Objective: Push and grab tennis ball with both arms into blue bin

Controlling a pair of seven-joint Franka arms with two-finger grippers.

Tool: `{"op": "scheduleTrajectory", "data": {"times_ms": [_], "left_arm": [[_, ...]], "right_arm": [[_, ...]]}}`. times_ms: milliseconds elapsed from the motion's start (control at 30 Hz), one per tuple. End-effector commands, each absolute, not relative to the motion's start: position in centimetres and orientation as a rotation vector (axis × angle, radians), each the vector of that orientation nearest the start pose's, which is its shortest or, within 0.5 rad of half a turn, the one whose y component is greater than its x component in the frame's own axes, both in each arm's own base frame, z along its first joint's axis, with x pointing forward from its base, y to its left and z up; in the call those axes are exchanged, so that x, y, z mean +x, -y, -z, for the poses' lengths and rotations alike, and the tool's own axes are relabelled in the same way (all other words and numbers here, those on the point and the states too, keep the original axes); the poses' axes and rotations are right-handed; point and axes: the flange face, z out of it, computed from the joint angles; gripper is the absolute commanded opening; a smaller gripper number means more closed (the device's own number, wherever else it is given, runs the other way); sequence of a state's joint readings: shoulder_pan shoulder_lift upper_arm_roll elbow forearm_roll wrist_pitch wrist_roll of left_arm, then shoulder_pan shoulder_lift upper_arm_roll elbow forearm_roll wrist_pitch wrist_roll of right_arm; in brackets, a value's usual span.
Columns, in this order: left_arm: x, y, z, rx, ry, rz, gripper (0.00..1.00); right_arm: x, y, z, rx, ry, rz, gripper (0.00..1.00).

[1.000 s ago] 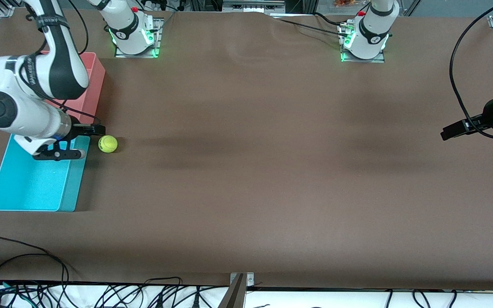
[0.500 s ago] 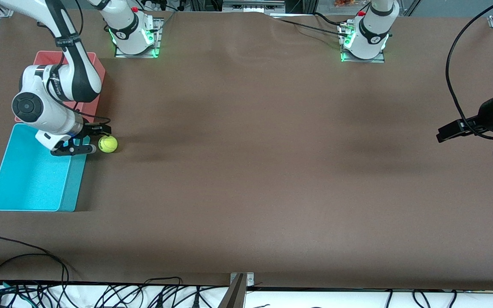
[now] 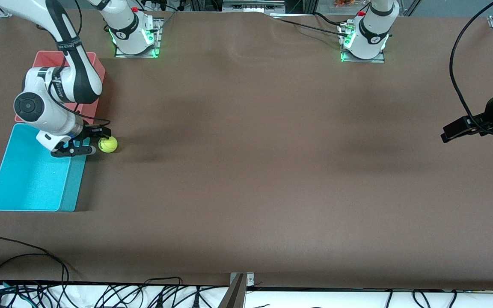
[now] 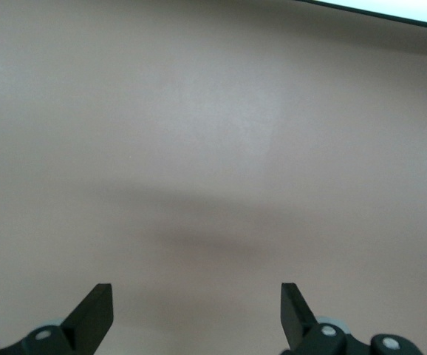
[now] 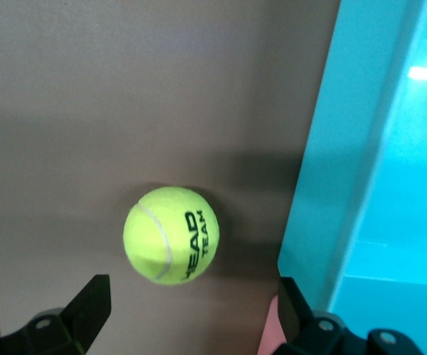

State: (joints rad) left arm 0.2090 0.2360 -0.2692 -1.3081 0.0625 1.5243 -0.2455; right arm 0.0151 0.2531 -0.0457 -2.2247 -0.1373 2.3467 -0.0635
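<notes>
Right gripper (image 3: 87, 140) open beside tennis ball (image 3: 108, 144) by blue bin (image 3: 28, 205); right wrist view reveals "HEAD TEAM" print. Left gripper (image 4: 196, 314) open, waiting at table's edge.

Even overhead light, front view sharp. Soft broad arm shadows band the worktop (image 3: 246, 171). Tennis ball (image 5: 171, 234) crisp with short dark shadow beside it; glare patch inside blue bin (image 5: 391, 148). Left wrist view washed, pale, low contrast.
</notes>
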Motion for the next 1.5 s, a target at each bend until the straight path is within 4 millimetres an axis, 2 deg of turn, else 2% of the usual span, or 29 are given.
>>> {"op": "scheduleTrajectory", "data": {"times_ms": [0,133,267,667,933,1200,1267,1300,1400,1467], "left_arm": [[60.8,2.7,-61.9,-3.130,0.231,-0.022,1.00],[60.3,2.5,-61.8,-3.122,0.239,-0.025,1.00],[59.6,3.7,-61.3,-3.113,0.193,-0.049,1.00],[57.5,2.6,-61.1,-3.169,0.149,-0.089,1.00],[57.6,2.5,-61.0,-3.167,0.151,-0.094,1.00],[57.6,2.0,-60.7,-3.166,0.163,-0.113,1.00],[57.7,2.0,-60.8,-3.167,0.161,-0.108,1.00],[57.7,2.0,-60.7,-3.167,0.161,-0.108,1.00],[57.6,1.9,-60.6,-3.166,0.137,-0.115,1.00],[57.5,1.7,-60.5,-3.170,0.069,-0.131,1.00]], "right_arm": [[53.1,1.5,-22.5,-3.217,0.241,-0.218,1.00],[53.1,1.4,-22.6,-3.216,0.241,-0.218,1.00],[53.1,1.4,-22.4,-3.216,0.242,-0.210,1.00],[53.3,1.0,-20.7,-3.216,0.207,-0.185,1.00],[53.2,1.0,-20.1,-3.212,0.196,-0.184,1.00],[52.8,0.9,-18.4,-3.208,0.200,-0.196,1.00],[52.8,0.9,-18.4,-3.208,0.200,-0.196,0.96],[52.8,0.9,-18.4,-3.208,0.203,-0.196,0.91],[52.8,0.9,-18.5,-3.208,0.200,-0.199,0.67],[52.8,0.9,-18.7,-3.208,0.202,-0.196,0.55]]}}
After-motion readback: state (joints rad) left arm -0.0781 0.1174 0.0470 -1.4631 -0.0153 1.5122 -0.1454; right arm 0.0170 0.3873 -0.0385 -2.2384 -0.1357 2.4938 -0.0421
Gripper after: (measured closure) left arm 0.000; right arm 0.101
